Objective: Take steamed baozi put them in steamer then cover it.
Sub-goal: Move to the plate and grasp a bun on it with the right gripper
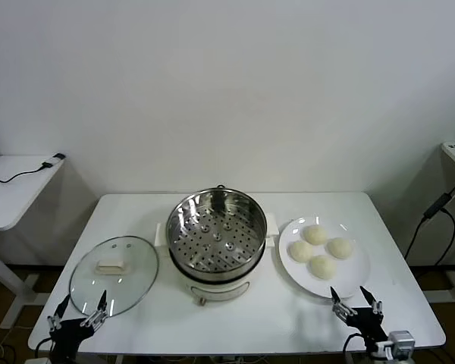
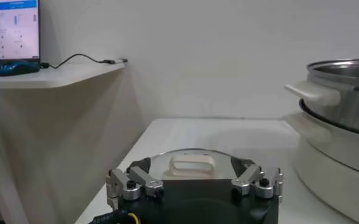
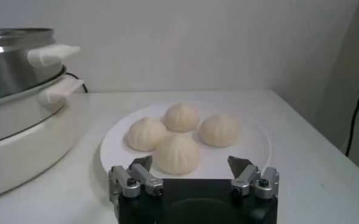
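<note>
No step of the task is under way yet: all four buns (image 1: 319,249) sit on the white plate (image 1: 354,277), the steamer (image 1: 215,235) stands uncovered with its perforated tray bare, and the lid (image 1: 114,274) lies flat on the table (image 1: 273,315).

The left end effector (image 1: 80,312) hovers at the near edge of the table, fingers spread wide apart, holding and touching nothing. The lid lies just ahead of it, its cream handle (image 2: 192,165) lined up between the open fingers in the left wrist view. The steamer stands farther ahead and off to this end effector's right. This arm looks parked; its lid step, I judge, comes last.

The steamer sits between the two end effectors, beyond both of them.

The right end effector (image 1: 354,300) also hovers low at the near table edge, fingers fully spread and empty, clear of the plate. The plate lies directly ahead of it, with the nearest bun (image 3: 177,153) centred between the fingers in the right wrist view and the other three just behind that one. The steamer is ahead and to this end effector's left.

The next move, as I judge it, falls to the right arm: advance and drop over the nearest bun, then close gently, since soft dough will likely dent or slip under a hard pinch. The buns touch or nearly touch each other, so the fingers need to slide in without knocking the neighbours. The lift must then clear the steamer's rim before release onto the tray.
</note>
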Controlling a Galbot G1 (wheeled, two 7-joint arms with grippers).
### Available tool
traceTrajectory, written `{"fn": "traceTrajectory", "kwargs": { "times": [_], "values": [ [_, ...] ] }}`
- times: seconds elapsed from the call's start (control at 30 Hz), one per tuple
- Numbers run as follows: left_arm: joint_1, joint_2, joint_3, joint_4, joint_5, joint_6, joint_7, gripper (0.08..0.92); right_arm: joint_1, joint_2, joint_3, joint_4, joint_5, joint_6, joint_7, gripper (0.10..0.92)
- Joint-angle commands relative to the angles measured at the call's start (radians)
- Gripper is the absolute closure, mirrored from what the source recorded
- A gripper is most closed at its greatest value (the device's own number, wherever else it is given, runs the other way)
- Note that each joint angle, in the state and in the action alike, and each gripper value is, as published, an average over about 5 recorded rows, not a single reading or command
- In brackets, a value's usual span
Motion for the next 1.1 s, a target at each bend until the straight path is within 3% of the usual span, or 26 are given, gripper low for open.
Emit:
{"fn": "traceTrajectory", "kwargs": {
  "times": [0.03,0.23,0.33,0.43,0.6,0.73,0.9,1.1],
  "values": [
    [-0.006,0.005,0.002,-0.006,-0.001,0.008,0.003,0.177,0.288,-0.159,-0.019,-0.026,-0.037,-0.147,-0.015,0.203],
    [-0.014,0.009,0.008,-0.011,-0.004,0.007,0.006,0.177,0.804,-0.454,-0.355,-0.229,-0.054,-0.257,-0.153,0.203],
    [-0.016,0.009,0.009,-0.015,-0.005,0.007,0.007,0.177,1.125,-0.579,-0.685,-0.352,-0.133,-0.256,-0.35,0.203],
    [-0.015,0.007,0.007,-0.018,-0.009,0.007,0.007,0.177,1.472,-0.646,-1.041,-0.493,-0.243,-0.145,-0.618,0.203],
    [-0.008,0.003,0.001,-0.015,-0.02,0.0,0.007,0.177,1.944,-0.611,-1.497,-0.755,-0.347,0.177,-1.025,0.203],
    [-0.004,0.0,0.001,-0.009,-0.021,-0.008,0.006,0.177,2.171,-0.51,-1.715,-0.954,-0.335,0.341,-1.227,0.203],
    [-0.001,0.0,0.005,0.004,-0.021,-0.014,0.006,0.177,2.28,-0.398,-1.914,-1.037,-0.282,0.352,-1.321,0.203],
    [-0.005,0.001,0.006,0.013,-0.019,-0.014,0.007,0.177,2.213,-0.3,-2.017,-1.022,-0.205,0.246,-1.285,0.203]
  ]
}}
